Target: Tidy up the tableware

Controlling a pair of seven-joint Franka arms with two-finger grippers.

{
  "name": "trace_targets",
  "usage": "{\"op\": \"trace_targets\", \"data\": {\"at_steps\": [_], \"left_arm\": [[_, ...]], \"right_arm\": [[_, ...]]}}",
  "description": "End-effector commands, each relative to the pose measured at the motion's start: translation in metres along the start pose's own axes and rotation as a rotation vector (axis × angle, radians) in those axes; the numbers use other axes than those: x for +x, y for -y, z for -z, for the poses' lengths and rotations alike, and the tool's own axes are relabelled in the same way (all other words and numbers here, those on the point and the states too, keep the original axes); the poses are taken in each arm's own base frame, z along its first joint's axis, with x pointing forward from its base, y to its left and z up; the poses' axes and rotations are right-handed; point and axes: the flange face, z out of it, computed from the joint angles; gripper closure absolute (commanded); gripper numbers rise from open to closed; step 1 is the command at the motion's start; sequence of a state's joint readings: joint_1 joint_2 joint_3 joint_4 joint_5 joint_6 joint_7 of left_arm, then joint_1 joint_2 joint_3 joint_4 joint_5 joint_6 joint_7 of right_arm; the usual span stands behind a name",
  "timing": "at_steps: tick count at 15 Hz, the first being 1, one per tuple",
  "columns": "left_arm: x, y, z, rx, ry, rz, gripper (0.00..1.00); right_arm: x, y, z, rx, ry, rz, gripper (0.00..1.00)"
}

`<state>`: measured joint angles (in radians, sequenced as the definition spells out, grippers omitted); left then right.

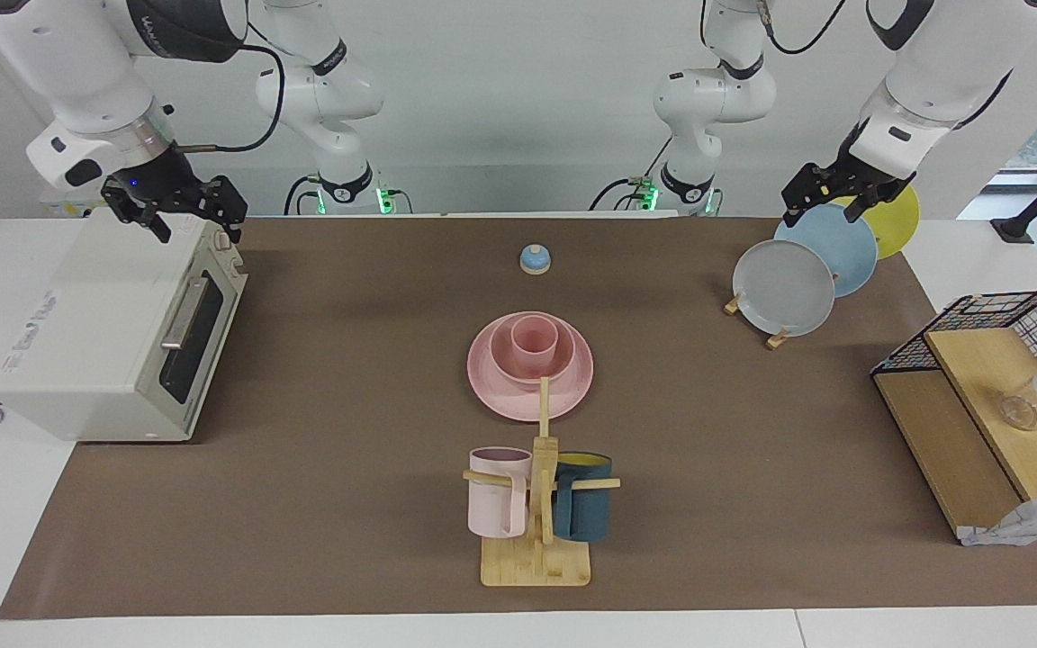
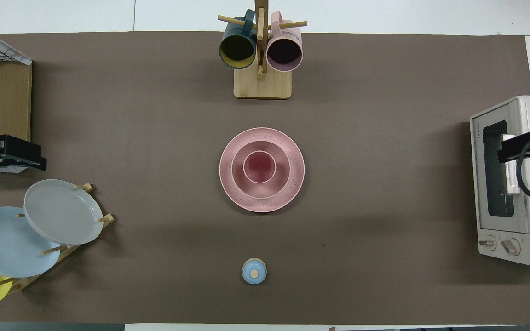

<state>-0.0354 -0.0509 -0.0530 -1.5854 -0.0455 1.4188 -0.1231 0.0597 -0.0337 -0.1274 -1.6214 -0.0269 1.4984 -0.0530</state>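
The pink plate (image 1: 493,389) lies in the middle of the brown mat, and it also shows in the overhead view (image 2: 235,195). The pink bowl (image 1: 505,362) sits on it. The pink cup (image 1: 535,340) stands upright in the bowl (image 2: 239,177), and the cup shows from above (image 2: 259,166). My left gripper (image 1: 824,213) is open and empty, raised over the plate rack; it shows at the overhead view's edge (image 2: 39,161). My right gripper (image 1: 199,223) is open and empty over the toaster oven, and it also shows in the overhead view (image 2: 504,154).
A wooden mug rack (image 1: 536,562) holds a pale pink mug (image 1: 496,495) and a teal mug (image 1: 583,511), farther from the robots than the plate. A plate rack holds grey (image 1: 784,288), blue (image 1: 838,247) and yellow (image 1: 897,216) plates. A toaster oven (image 1: 113,333), a small blue knob (image 1: 535,259) and a wire-and-wood shelf (image 1: 978,405) also stand here.
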Motion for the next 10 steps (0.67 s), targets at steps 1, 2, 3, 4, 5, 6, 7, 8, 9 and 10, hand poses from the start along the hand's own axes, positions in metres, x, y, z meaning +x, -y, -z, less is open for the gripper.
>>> {"op": "trace_targets", "data": {"at_steps": [1,2,3,4,5,6,7,8,9,10], "left_arm": [[-0.0003,0.0093,0.0017,0.02,-0.02,-0.019,0.0],[-0.001,0.0077,0.0024,0.02,-0.022,-0.024,0.0],[-0.0001,0.0076,0.0013,0.02,-0.022,-0.028,0.0],[-0.0006,0.0077,0.0013,0.021,-0.021,-0.04,0.0],[-0.0006,0.0075,0.0013,0.019,-0.021,-0.048,0.0],[-0.0007,0.0067,0.0012,0.019,-0.021,-0.05,0.0],[-0.0007,0.0067,0.0012,0.019,-0.021,-0.05,0.0],[-0.0009,0.0067,0.0011,0.019,-0.02,-0.05,0.0],[-0.0008,0.0067,0.0004,0.02,-0.018,-0.051,0.0],[-0.0006,0.0067,0.0005,0.02,-0.02,-0.053,0.0]], "right_arm": [[-0.0067,-0.0013,0.0027,0.02,0.007,-0.019,0.0],[-0.0067,-0.0013,0.0027,0.02,0.007,-0.019,0.0],[-0.0065,-0.0014,0.0029,0.02,0.005,-0.019,0.0],[-0.0065,-0.0014,0.0029,0.02,0.005,-0.019,0.0],[-0.0067,-0.0013,0.0027,0.02,0.007,-0.019,0.0],[-0.0065,-0.0014,0.0029,0.02,0.005,-0.019,0.0],[-0.0067,-0.0013,0.0027,0.02,0.007,-0.021,0.0],[-0.0065,-0.0014,0.0029,0.02,0.005,-0.019,0.0],[-0.0067,-0.0013,0.0027,0.02,0.007,-0.019,0.0],[-0.0065,-0.0014,0.0029,0.02,0.005,-0.019,0.0]]}}
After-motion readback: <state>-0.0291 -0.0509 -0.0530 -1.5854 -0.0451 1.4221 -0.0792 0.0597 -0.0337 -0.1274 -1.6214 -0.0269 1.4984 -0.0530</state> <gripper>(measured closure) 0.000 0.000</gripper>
